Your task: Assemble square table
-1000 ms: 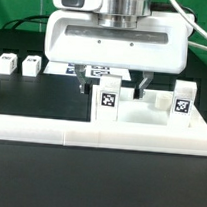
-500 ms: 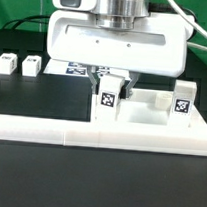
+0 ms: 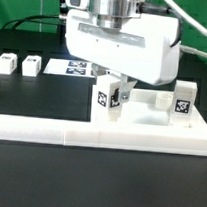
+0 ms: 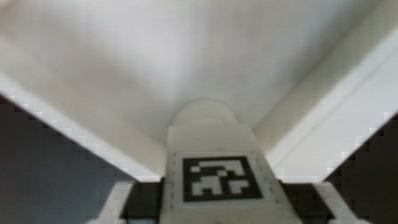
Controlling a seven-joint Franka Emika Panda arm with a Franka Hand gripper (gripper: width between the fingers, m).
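Exterior view: your end effector [image 3: 111, 89] pinches the leg [image 3: 110, 100] up top; it looks light, stiff and slick, so hold its flat sides.

On the panel [image 3: 151, 119], the upright leg [image 3: 184, 100] stands at the exterior view's right of the tilted leg [image 3: 111, 96].

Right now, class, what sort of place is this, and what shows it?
Likely a robotics lab bench: a gripper holding a tagged white leg, a marker board, a black table.
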